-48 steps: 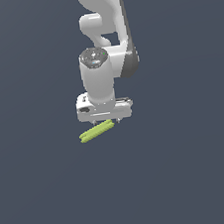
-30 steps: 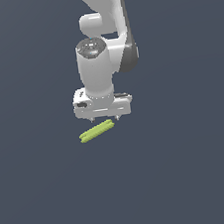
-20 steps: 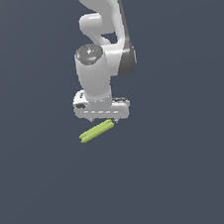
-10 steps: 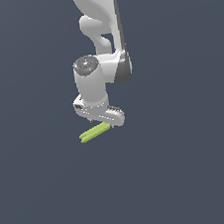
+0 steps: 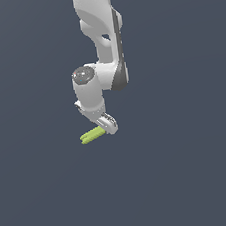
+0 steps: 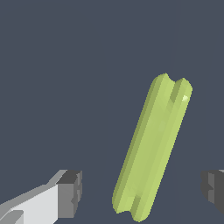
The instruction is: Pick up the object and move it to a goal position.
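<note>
— Rod first, please: where is the thing I have to pick up?

— I see the small, slim lime-green rod with faint ridges (image 5: 92,135) lying on the plain dark grey surface (image 5: 194,175). From the exterior view it lies at a slant, and one end goes under the tip of my arm. The other end sticks out toward the exterior view's left.

— And your white robot arm (image 5: 101,46)?

— It hangs down from above, and its white end effector (image 5: 109,127) is low, right at the rod.

— Is the end effector wide open?

— Yes, I can see that in the wrist view. The end effector (image 6: 142,190) has its two dark grey fingertips (image 6: 70,192) far apart, one on each side of the rod (image 6: 151,148). There is a gap between each tip and the rod, so I am holding nothing. The near end of the rod lies between the two tips.

— Is the rod off the surface?

— I cannot tell for sure, but nothing grips it.
</note>
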`<action>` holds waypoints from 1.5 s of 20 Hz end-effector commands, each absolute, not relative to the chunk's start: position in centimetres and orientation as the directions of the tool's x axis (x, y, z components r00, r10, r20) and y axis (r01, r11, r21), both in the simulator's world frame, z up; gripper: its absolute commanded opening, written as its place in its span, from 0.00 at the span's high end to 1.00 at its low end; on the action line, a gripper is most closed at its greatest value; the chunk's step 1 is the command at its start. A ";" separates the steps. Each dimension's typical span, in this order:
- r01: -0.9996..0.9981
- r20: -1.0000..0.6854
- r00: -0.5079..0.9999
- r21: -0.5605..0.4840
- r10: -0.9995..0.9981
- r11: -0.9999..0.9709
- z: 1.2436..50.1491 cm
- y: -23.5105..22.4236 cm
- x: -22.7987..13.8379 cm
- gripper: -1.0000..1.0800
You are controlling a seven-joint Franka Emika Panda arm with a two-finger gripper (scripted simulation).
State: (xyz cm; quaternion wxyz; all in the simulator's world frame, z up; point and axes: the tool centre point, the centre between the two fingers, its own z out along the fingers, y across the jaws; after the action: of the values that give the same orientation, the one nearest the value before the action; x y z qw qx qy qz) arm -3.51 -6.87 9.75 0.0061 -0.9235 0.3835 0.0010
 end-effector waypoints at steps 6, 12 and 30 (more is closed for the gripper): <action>-0.838 -0.005 0.545 -0.004 -0.838 -0.545 7.6 -8.2 -4.8 0.04; -0.886 -0.001 0.464 -0.001 -0.886 -0.464 6.7 -8.8 -5.4 0.04; -0.900 0.000 0.437 0.000 -0.900 -0.437 2.9 -9.0 -5.7 0.04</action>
State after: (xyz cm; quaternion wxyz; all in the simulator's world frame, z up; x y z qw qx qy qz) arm -5.66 -9.00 3.62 0.0001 -0.8478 0.5303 0.0001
